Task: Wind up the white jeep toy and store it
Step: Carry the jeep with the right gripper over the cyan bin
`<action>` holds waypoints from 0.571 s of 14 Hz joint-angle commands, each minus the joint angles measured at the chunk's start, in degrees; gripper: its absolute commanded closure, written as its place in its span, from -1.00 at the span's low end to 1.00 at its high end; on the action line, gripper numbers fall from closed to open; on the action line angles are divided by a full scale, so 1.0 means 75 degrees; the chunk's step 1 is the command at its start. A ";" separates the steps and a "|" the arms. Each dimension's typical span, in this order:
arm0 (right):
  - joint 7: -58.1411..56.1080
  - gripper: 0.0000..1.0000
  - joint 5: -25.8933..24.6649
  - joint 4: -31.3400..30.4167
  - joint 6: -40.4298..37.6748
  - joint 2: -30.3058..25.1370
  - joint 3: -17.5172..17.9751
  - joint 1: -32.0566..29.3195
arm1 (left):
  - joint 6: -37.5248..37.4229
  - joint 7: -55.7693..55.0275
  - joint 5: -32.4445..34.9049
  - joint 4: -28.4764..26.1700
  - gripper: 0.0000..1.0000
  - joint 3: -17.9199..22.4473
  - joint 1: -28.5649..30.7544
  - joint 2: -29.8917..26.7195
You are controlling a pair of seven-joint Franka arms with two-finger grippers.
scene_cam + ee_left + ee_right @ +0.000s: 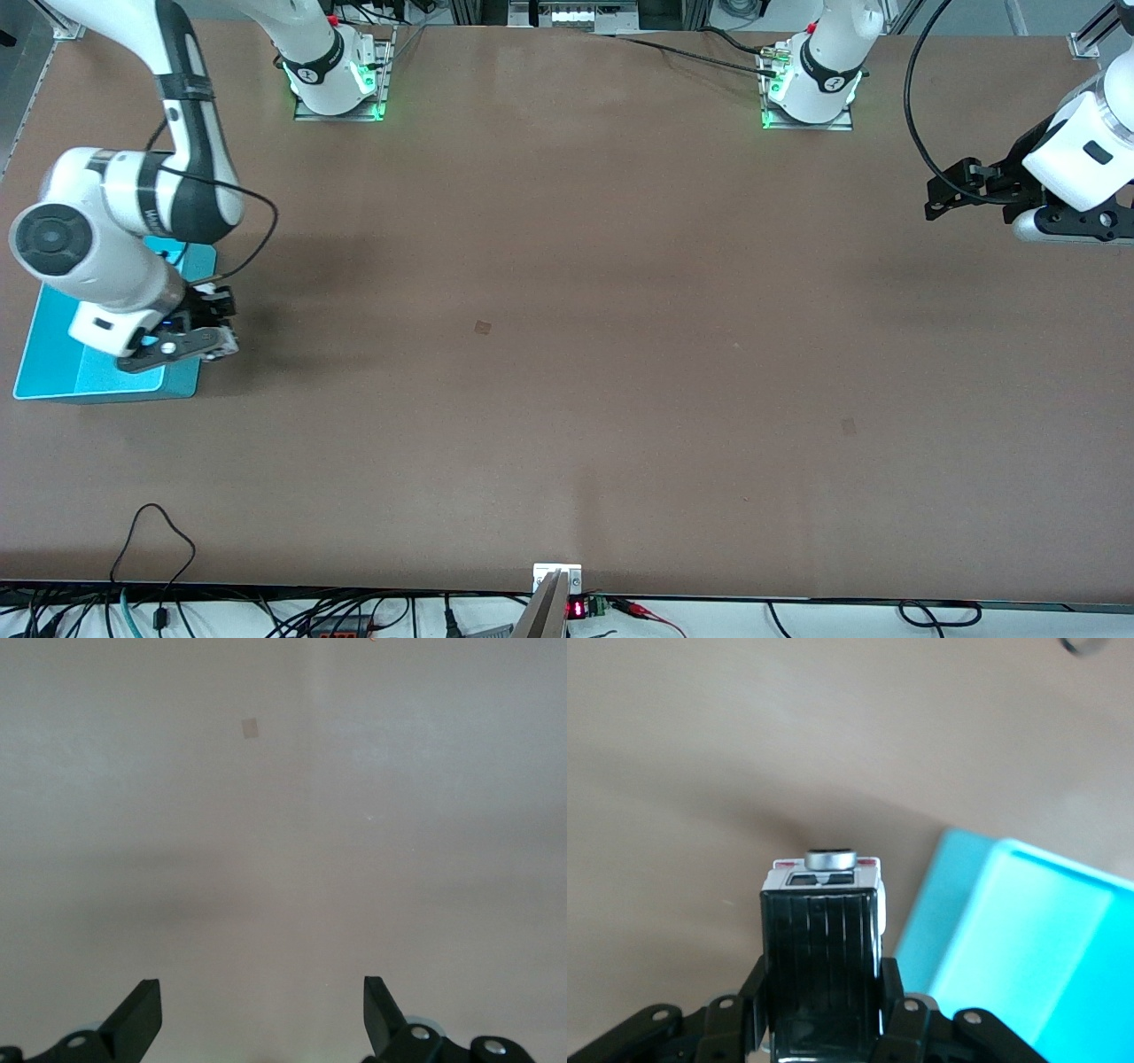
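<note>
- Gripping the white jeep toy [822,939] between closed fingers, the right pincer [199,332] hangs over the edge of a teal tray [53,368] at the right arm's end of the tabletop [567,354].
- The left pincer [952,190] waits spread wide, holding nothing, over its own end.

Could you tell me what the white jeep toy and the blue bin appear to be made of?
The white jeep toy, clamped in the right gripper, looks like glossy moulded plastic: its ribbed black roof reflects light and its body edges are crisp. The blue bin beside it seems smooth, matte-to-satin plastic, evenly turquoise with soft sheen; painted metal cannot be ruled out.
</note>
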 commanded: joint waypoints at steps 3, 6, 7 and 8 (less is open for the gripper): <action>0.0072 1.00 -0.0088 -0.0343 0.0271 -0.0199 -0.0399 -0.0784 | -0.0087 -0.0060 -0.0018 0.0187 -1.00 -0.0021 0.0008 0.0057; -0.0033 1.00 -0.0076 -0.0799 0.0974 -0.0222 -0.0399 -0.1418 | -0.0122 -0.0060 -0.0017 0.0187 -1.00 -0.0032 -0.0004 0.0057; -0.0115 1.00 -0.0053 -0.0847 0.1080 -0.0199 -0.0387 -0.1617 | -0.0122 -0.0060 -0.0018 0.0187 -1.00 -0.0032 0.0008 0.0057; -0.0127 1.00 -0.0041 -0.0870 0.1186 -0.0164 -0.0387 -0.1735 | -0.0134 -0.0060 -0.0018 0.0187 -1.00 -0.0032 0.0008 0.0057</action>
